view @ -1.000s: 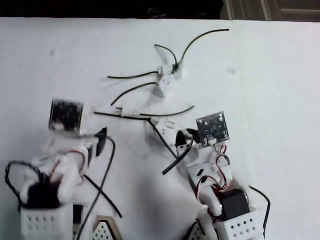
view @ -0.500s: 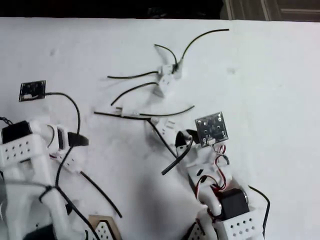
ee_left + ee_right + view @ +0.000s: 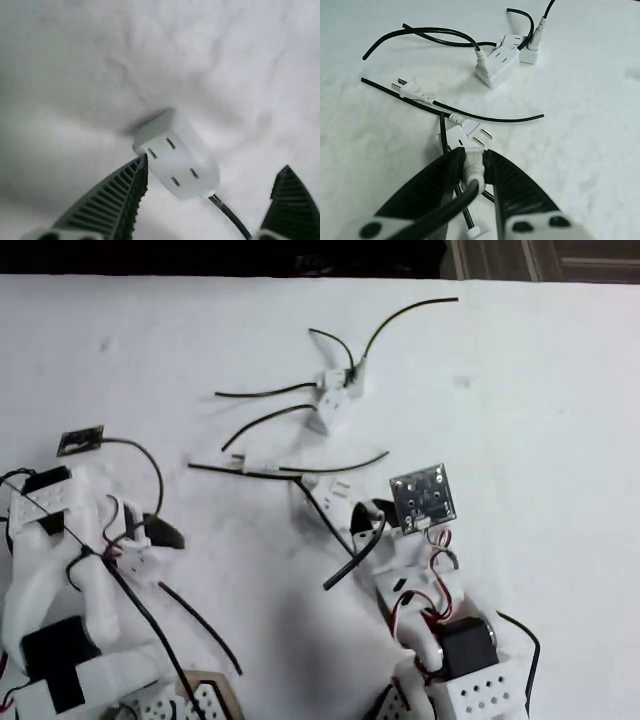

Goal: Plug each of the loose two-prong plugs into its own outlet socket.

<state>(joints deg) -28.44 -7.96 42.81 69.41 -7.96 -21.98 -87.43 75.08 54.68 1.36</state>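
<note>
My left gripper [image 3: 215, 166] is open, its fingers on either side of a white outlet block [image 3: 177, 156] with a black cord that lies on the table. From above, that gripper [image 3: 158, 537] sits at the left by the same block [image 3: 140, 562]. My right gripper [image 3: 474, 155] is shut on a white two-prong plug [image 3: 472, 169] whose black cord trails back. It hovers just short of another white outlet block [image 3: 461, 135], seen from above at the table's middle [image 3: 331, 490]. A loose white plug [image 3: 410, 90] on a black cord lies beyond.
Two more white outlet blocks [image 3: 335, 397] with cords plugged in lie at the far middle of the white table [image 3: 540, 390]. Black cords [image 3: 260, 392] fan out between them and the loose plug [image 3: 250, 465]. The right side is open.
My left arm has swung back and to the left, and its gripper now sits lower at the outlet block. The right arm and its plug have stayed put.
</note>
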